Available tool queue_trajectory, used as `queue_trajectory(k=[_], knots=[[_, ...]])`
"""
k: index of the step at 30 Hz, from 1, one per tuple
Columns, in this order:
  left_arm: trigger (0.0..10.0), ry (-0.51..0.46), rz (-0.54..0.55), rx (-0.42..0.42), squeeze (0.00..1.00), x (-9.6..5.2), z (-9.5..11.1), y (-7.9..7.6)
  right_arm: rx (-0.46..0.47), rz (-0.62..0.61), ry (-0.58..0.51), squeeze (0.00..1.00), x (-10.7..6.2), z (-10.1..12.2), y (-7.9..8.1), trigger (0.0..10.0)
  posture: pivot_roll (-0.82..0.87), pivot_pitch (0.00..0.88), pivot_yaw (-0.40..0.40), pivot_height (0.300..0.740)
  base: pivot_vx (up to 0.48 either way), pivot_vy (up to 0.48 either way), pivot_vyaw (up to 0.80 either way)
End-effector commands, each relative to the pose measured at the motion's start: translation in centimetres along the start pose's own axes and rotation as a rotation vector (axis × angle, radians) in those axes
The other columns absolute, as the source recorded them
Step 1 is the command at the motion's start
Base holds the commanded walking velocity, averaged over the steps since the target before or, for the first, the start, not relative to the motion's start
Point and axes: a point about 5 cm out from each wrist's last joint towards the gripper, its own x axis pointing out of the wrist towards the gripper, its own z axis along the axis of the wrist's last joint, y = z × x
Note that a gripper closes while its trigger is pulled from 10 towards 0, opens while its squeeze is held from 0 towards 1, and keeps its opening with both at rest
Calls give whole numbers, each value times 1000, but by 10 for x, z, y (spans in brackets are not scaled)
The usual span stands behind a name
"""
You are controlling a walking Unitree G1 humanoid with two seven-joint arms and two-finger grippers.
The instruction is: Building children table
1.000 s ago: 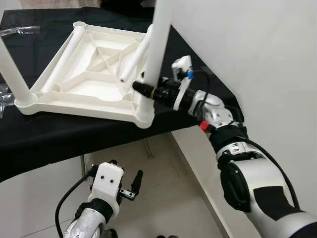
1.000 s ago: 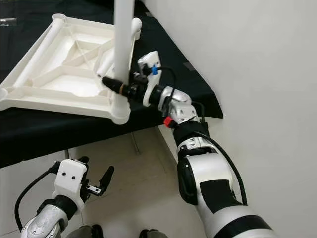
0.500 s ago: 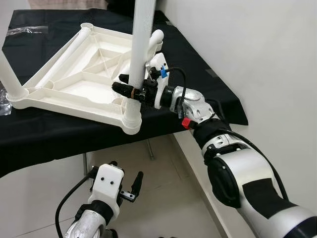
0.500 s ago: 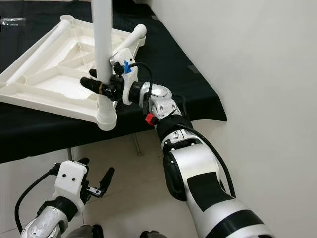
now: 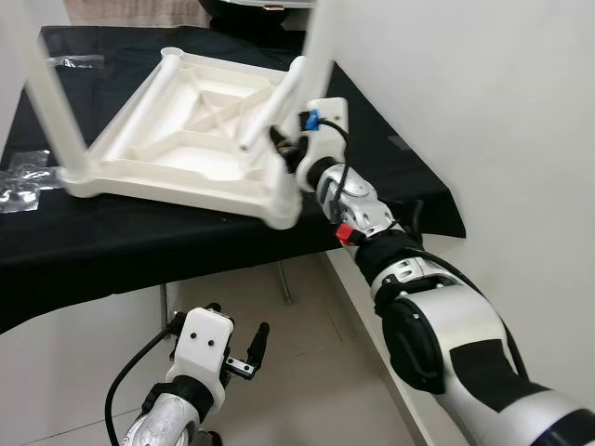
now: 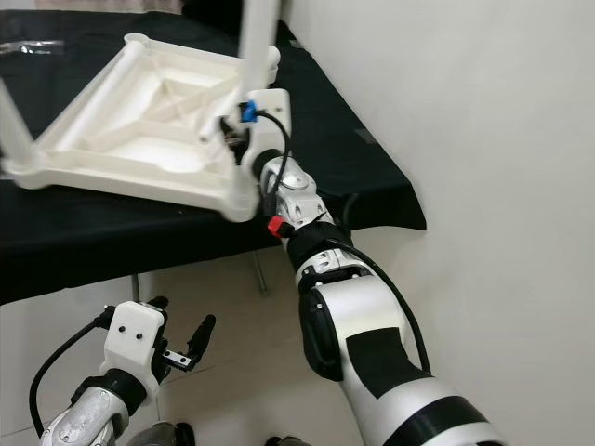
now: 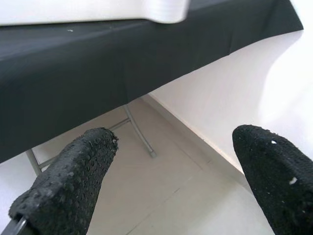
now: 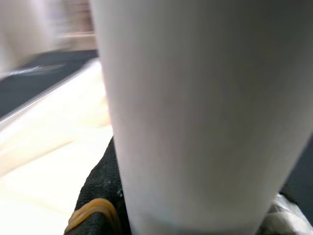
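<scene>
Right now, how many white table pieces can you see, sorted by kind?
Upside-down tabletop: 1
Standing legs: 2, one gripped by the right end effector
Loose legs lying on the tabletop: 2
Total: 5

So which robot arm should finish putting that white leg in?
The right one, probably. Its right pincer is at the white leg standing in the upturned tabletop's corner. The left pincer hangs open, low beside the black table.
</scene>
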Motion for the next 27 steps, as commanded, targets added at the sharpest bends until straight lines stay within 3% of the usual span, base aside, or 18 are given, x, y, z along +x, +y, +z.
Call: queue_trajectory(k=[1,4,5,6,10,11,15,16,18,20,21,23,24,25,26,27], knots=[[10000,25,-15,-4,0,0,-5,-3,11,-219,12,0,-3,-6,-21,0,142,131,-146,740,0,0,0],[10000,23,-15,-2,0,0,-4,-3,26,-259,12,0,-4,-7,-19,0,142,130,-147,740,0,0,0],[10000,21,-14,0,0,0,-4,-3,69,-257,12,0,-5,-6,-12,0,146,132,-148,740,0,0,0],[10000,22,-14,0,0,0,-4,-2,79,-228,-7,0,-5,-3,-4,10000,144,132,-146,740,0,0,0],[10000,24,-15,-1,0,0,-4,-2,103,-154,-30,55,-5,1,8,10000,146,133,-147,740,0,0,0],[10000,24,-15,-1,0,0,-4,-2,112,-121,-53,1000,-5,3,11,10000,144,134,-147,740,0,0,0],[10000,25,-14,-3,0,0,-4,-2,46,-53,-151,1000,-4,14,7,10000,143,134,-144,740,0,0,0],[10000,27,-14,-5,0,0,-4,-2,66,12,-170,0,-5,16,7,10000,139,137,-146,740,0,0,0],[10000,28,-14,-6,0,1,-4,-2,88,57,-180,0,-5,17,8,10000,139,137,-146,740,0,0,0],[10000,27,-12,-8,0,1,-4,-2,191,276,-141,0,-7,11,4,10000,141,137,-149,740,0,0,0],[10000,27,-12,-8,0,1,-4,-2,191,276,-141,0,-7,11,4,10000,141,137,-149,740,0,0,0],[10000,25,-10,-9,0,2,-4,-2,251,511,-88,0,-11,4,-1,10000,141,138,-148,740,0,0,0],[10000,25,-10,-9,0,2,-4,-2,251,511,-88,0,-11,4,-1,10000,141,138,-148,740,0,0,0],[10000,24,-9,-10,0,2,-4,-1,217,612,-67,0,-14,1,-3,10000,140,137,-149,740,0,0,0],[10000,24,-9,-10,0,2,-4,-1,217,612,-67,0,-14,1,-3,10000,140,137,-149,740,0,0,0],[10000,24,-9,-10,0,2,-4,-1,188,696,-46,0,-16,-2,-5,10000,141,137,-149,740,0,0,0]])
